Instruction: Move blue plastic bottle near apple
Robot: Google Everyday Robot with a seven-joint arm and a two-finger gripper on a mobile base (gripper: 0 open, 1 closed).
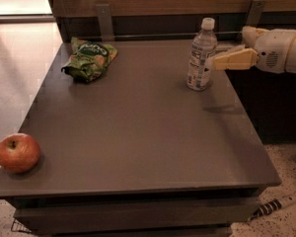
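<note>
The blue plastic bottle (pixel 201 56), clear with a white cap and a printed label, stands upright at the back right of the dark table (pixel 138 132). The red apple (pixel 18 153) sits at the table's front left corner, far from the bottle. My gripper (pixel 213 57) reaches in from the right at the height of the bottle's label. It is open, with its cream near finger (pixel 232 61) touching or just short of the bottle's right side. It holds nothing.
A green snack bag (pixel 89 59) lies at the back left of the table. A wooden wall with metal brackets (pixel 104 19) runs behind the table. The table's right edge drops to speckled floor (pixel 286 181).
</note>
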